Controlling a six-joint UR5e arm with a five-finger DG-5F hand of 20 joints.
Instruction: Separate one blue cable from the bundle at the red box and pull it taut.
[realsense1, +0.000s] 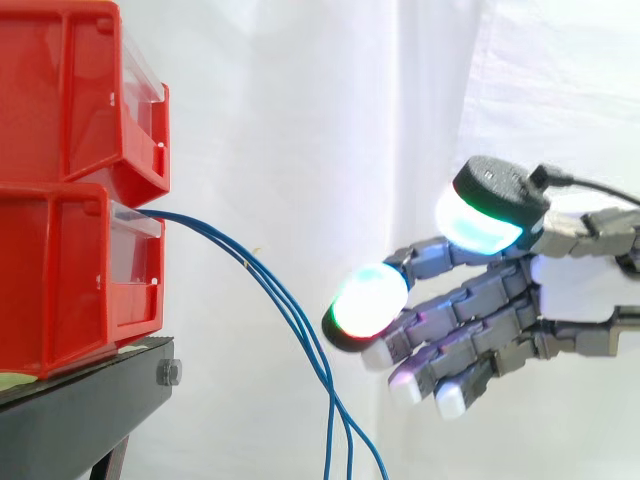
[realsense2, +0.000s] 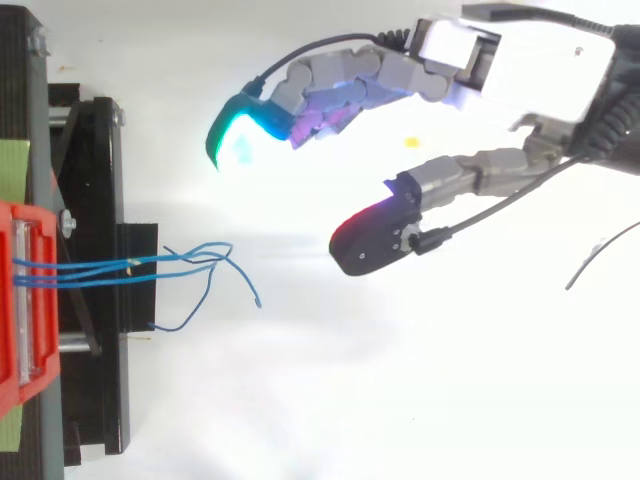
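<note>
Nothing is being grasped by the robot hand (realsense1: 560, 290); its fingers are being held spread, short of the blue cables (realsense2: 90, 270). These are hanging slack together from the lower red bin (realsense1: 60, 280) on the black stand (realsense1: 90, 400). No cable is being separated or tautened yet, so the whole task is judged outstanding. No legible writing is being shown.

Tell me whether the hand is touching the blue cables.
Apart. The side view shows a clear gap between the hand and the cables, which hang free.

Black stand (realsense1: 85, 410), lower red bin (realsense1: 60, 285) resting on its top, upper red bin (realsense1: 60, 90) stacked above
</note>
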